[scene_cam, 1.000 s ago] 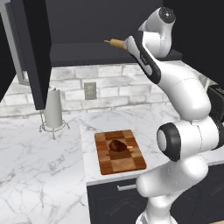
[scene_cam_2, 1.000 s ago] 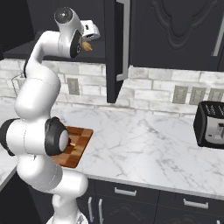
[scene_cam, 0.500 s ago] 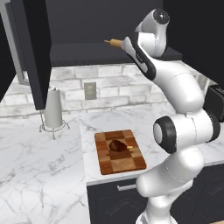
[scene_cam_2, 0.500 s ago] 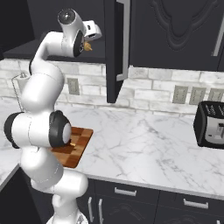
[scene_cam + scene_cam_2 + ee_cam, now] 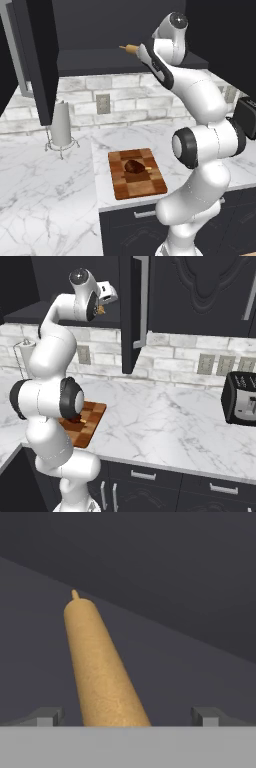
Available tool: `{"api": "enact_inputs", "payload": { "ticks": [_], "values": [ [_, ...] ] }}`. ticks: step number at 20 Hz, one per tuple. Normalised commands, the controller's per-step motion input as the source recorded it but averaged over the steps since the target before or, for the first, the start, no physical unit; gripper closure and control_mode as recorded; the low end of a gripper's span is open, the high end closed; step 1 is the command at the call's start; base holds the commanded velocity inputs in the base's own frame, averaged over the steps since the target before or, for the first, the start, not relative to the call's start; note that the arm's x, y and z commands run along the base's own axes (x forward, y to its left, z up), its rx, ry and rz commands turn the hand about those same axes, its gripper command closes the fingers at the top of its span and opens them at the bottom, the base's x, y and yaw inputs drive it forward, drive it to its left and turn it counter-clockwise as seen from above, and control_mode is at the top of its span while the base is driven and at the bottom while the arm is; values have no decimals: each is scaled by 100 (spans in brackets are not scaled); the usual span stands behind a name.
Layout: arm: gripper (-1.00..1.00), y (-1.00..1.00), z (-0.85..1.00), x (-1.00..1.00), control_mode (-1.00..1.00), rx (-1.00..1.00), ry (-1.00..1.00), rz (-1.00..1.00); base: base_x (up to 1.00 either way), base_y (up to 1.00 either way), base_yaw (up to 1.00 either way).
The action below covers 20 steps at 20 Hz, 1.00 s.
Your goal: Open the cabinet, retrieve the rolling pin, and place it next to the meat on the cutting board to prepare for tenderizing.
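Observation:
The cabinet (image 5: 35,55) stands open, its door (image 5: 131,311) swung out. The tan rolling pin (image 5: 100,672) lies on the cabinet's dark shelf, and one end of the rolling pin (image 5: 129,48) pokes out past my hand. My gripper (image 5: 129,717) is open up at that shelf, one fingertip (image 5: 50,717) on each side of the pin and neither touching it. Down on the counter lies the checkered cutting board (image 5: 136,172) with the dark reddish meat (image 5: 134,166) near its middle.
A paper towel holder (image 5: 62,125) stands on the marble counter to the left of the board. A black toaster (image 5: 242,398) sits at the right. Dark base drawers (image 5: 145,476) run under the counter, and the open door (image 5: 35,55) hangs over its left part.
My arm has leaned slightly further in toward the cabinet shelf. The jaws have stayed open and the rolling pin has not moved.

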Motion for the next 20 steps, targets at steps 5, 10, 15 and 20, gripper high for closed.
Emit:
{"api": "enact_inputs", "payload": {
  "ticks": [5, 10, 15, 20],
  "values": [
    [-100, 0, -15, 22, -100, -4, 7, 0, 0, 0, 0],
    [-100, 0, -15, 16, -100, -2, 8, 0, 0, 0, 0],
    [100, 6, -22, 7, -100, -2, 10, 0, 0, 0, 0],
    [100, 0, -21, 0, -100, 0, 4, 0, 0, 0, 0]
  ]
}}
